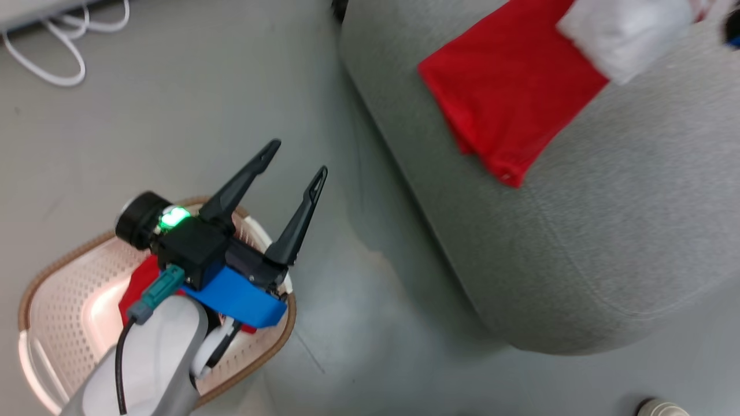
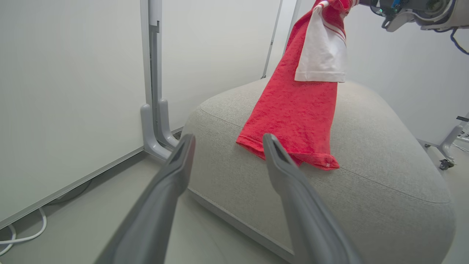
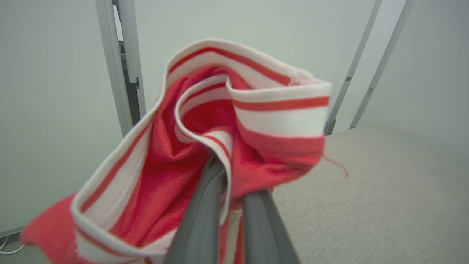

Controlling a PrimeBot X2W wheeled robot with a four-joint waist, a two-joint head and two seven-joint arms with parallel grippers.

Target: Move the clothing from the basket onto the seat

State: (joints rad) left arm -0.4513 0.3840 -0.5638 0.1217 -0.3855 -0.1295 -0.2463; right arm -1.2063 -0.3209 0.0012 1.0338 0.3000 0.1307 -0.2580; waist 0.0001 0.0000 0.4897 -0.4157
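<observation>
Right gripper pinches soft red white-striped garment, its hem resting on light grey fabric seat; left gripper spread.

From the head camera we look steeply down on the floor. The basket lies at lower left and the seat at upper right. From the left wrist camera we look from low down, along the left gripper, at the near side of the seat. From the right wrist camera we look from very close at the red garment, across the seat top. All three views share the seat and that garment.
</observation>
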